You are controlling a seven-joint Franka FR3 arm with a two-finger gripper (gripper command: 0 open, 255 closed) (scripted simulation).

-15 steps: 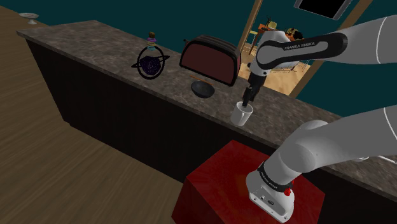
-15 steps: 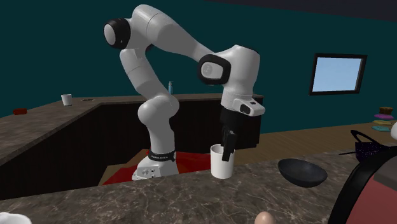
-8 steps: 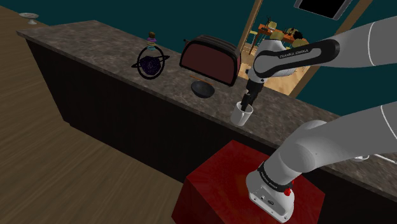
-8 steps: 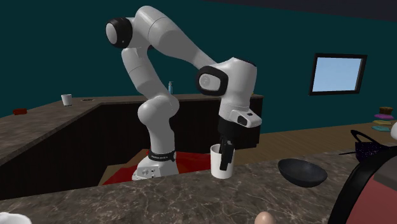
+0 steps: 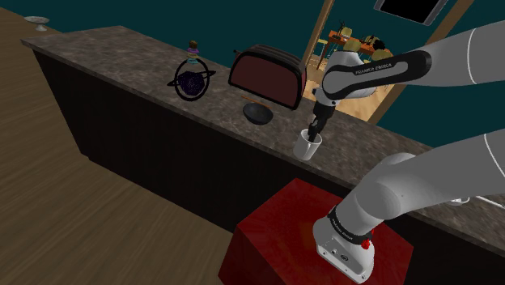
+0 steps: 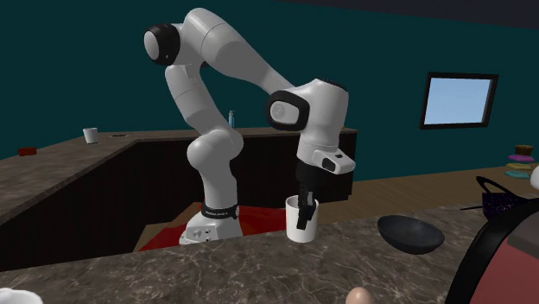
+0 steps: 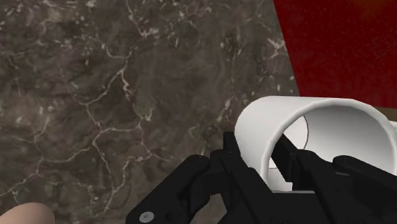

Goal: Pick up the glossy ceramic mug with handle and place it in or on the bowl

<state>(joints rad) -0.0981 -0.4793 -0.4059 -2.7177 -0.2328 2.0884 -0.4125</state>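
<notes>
A plain white mug stands upright on the dark marble counter, close to the edge that faces the red stand. My gripper comes down onto its rim. In the wrist view the gripper has one finger outside the mug and one inside, pressed together on the wall. From the second exterior view the gripper straddles the near side of the mug. The dark bowl sits apart on the counter, toward the shoulder view's left of the mug; the bowl holds nothing.
A dark red toaster stands behind the bowl, and a dark ringed ornament lies further along the counter. The red stand is just below the counter edge. A pale egg-like thing lies near the second exterior view's bottom edge.
The hand has sunk a little over the mug's rim and the fingers have come together on its wall. The mug still stands on the counter.
</notes>
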